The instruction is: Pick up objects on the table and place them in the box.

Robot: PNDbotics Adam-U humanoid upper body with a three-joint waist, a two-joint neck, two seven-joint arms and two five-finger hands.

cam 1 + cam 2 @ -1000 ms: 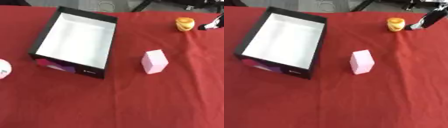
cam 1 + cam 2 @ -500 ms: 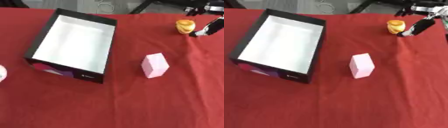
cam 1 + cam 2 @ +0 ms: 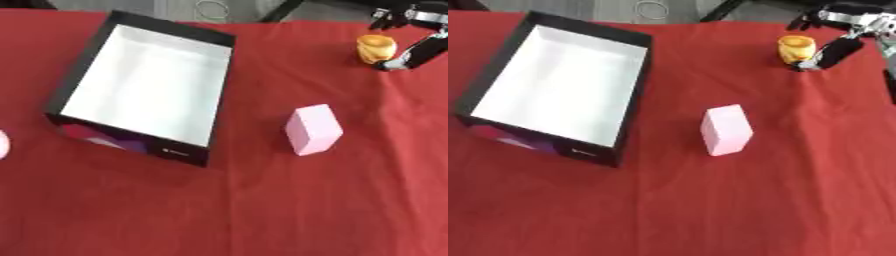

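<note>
A black box (image 3: 213,85) with a white inside stands open at the left on the red tablecloth (image 3: 262,210). A pink block (image 3: 312,130) lies on the cloth right of the box, apart from it. At the far right sits a small yellow-orange object (image 3: 375,48). My right hand (image 3: 837,49) reaches in from the upper right corner. One dark finger slants down just to the right of the yellow object, and other fingers show behind it. The yellow object is between its open fingers. My left hand shows in no view.
A pale round thing (image 3: 3,145) peeks in at the left edge, beside the box's front corner. The table's far edge runs along the top, with grey floor and a cable loop (image 3: 210,7) beyond it.
My right hand has come further in from the upper right, and more of it now shows above and beside the yellow object. The whole picture has shifted a little; box and block stay put.
</note>
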